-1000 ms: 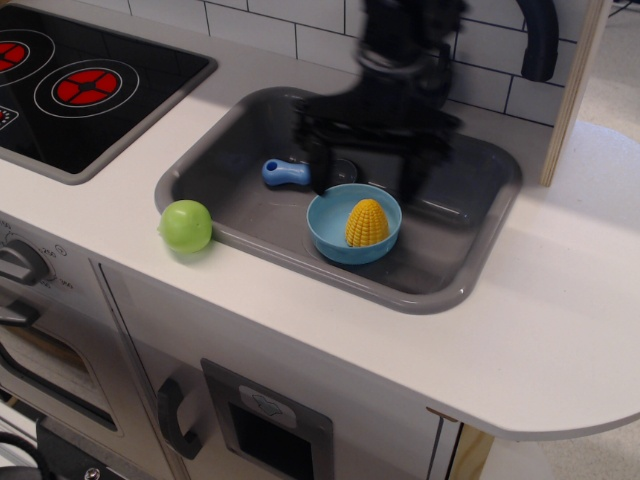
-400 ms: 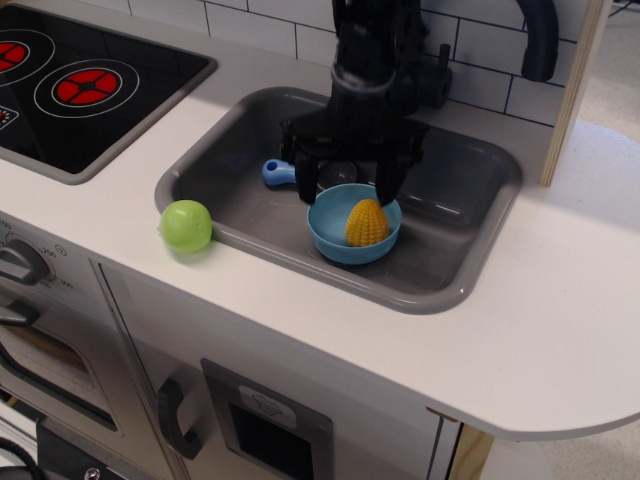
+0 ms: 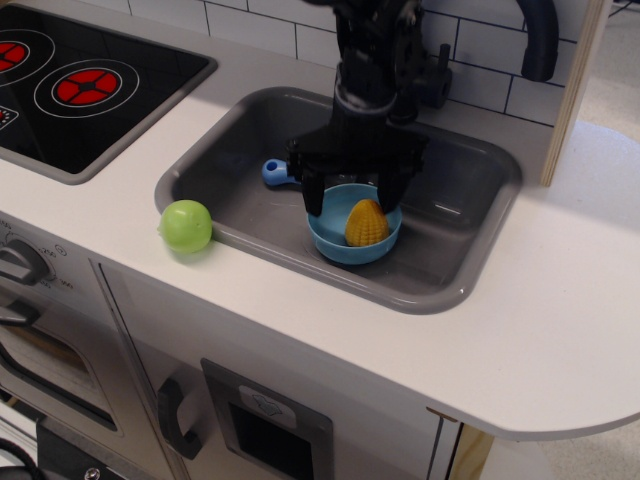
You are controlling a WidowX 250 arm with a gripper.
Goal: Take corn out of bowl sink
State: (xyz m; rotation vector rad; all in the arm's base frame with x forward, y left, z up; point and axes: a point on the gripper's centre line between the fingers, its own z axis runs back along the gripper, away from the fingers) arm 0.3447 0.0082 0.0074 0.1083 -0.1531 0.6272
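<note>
So the corn point(image 3: 366, 222) is sitting in the light-blue bowl point(image 3: 330, 238), which is inside the grey sink point(image 3: 455, 280), toward the front middle of the basin. It stands upright, pointy end up, so its long axis runs pretty much vertical.

The hand point(image 3: 352, 200) hangs right over the bowl with its two black fingers spread wide, nothing in it. One finger point(image 3: 314, 196) comes down at the bowl's left rim, the other sits just behind the corn's tip. So the corn is below the hand and a bit off to the camera's right and front of the midpoint, not centred between the fingers.

My guess: it needs a small nudge that way before dropping straight down and pinching the corn's sides.
</note>
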